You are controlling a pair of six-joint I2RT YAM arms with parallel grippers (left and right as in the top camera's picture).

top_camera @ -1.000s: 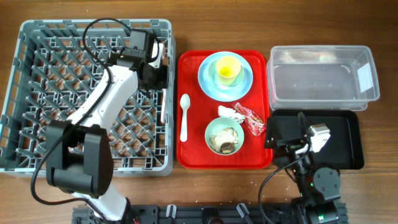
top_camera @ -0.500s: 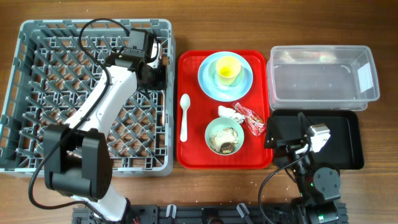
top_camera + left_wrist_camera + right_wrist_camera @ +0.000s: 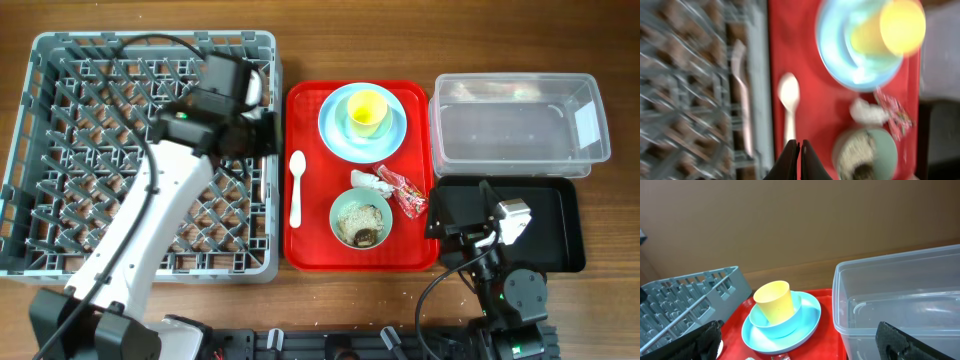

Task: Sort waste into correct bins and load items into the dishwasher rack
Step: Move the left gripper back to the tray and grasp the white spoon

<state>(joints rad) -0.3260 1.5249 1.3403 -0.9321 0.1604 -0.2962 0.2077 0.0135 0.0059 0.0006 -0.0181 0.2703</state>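
Observation:
My left gripper (image 3: 266, 134) (image 3: 800, 150) is shut and empty, above the right edge of the grey dishwasher rack (image 3: 60, 150). A white fork (image 3: 262, 172) (image 3: 741, 90) lies in the rack's right column. The white spoon (image 3: 296, 188) (image 3: 789, 100) lies on the red tray. The yellow cup (image 3: 366, 110) (image 3: 774, 300) stands in the light blue bowl (image 3: 790, 322) on the light blue plate (image 3: 340, 135). The pale green bowl (image 3: 361, 218) holds rice and brown bits. The white wad (image 3: 372, 181) and red wrapper (image 3: 408, 192) lie beside it. My right gripper (image 3: 452, 212) (image 3: 807, 350) is open and empty.
The flat red tray (image 3: 310, 250) lies between the rack and the bins. The clear tub (image 3: 520, 125) with a white label stands at the back right, the black tray (image 3: 560, 230) in front of it. A few crumbs lie on the table near the front.
My left gripper has moved a little forward and right toward the red tray, and its forearm has swung. The right arm has not moved.

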